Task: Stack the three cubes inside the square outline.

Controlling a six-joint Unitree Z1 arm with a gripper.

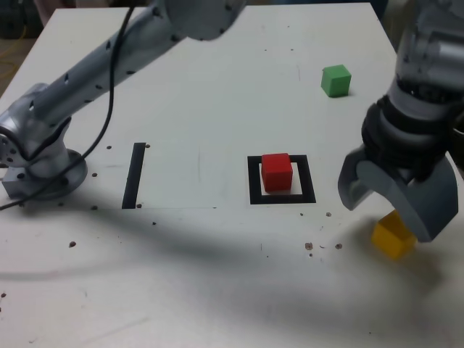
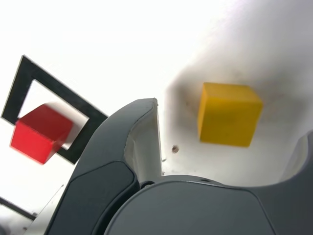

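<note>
my gripper [image 1: 388, 210] hangs over the white table [image 1: 203, 94] at the exterior view's right, jaws spread wide and pointing down, with nothing between them. the yellow cube [image 1: 393, 238] sits on the table just under and between my two fingers, partly hidden by the nearer finger in the exterior view; in the wrist view the same yellow cube [image 2: 228, 114] lies in the gap between my fingers [image 2: 128, 147], clear of both, with its own shadow around it. the red cube [image 1: 276, 172] stands inside the square outline [image 1: 254, 177], on the white centre, to the exterior view's left of my gripper and near it; the wrist view shows the red cube [image 2: 40, 133] a little blurred within the black frame [image 2: 49, 81]. the green cube [image 1: 336, 80] rests alone farther back on the table, well apart from the other two. a straight black strip [image 1: 134, 175] lies on the table at the exterior view's left of the outline, between it and my arm's base [image 1: 36, 156].
</note>
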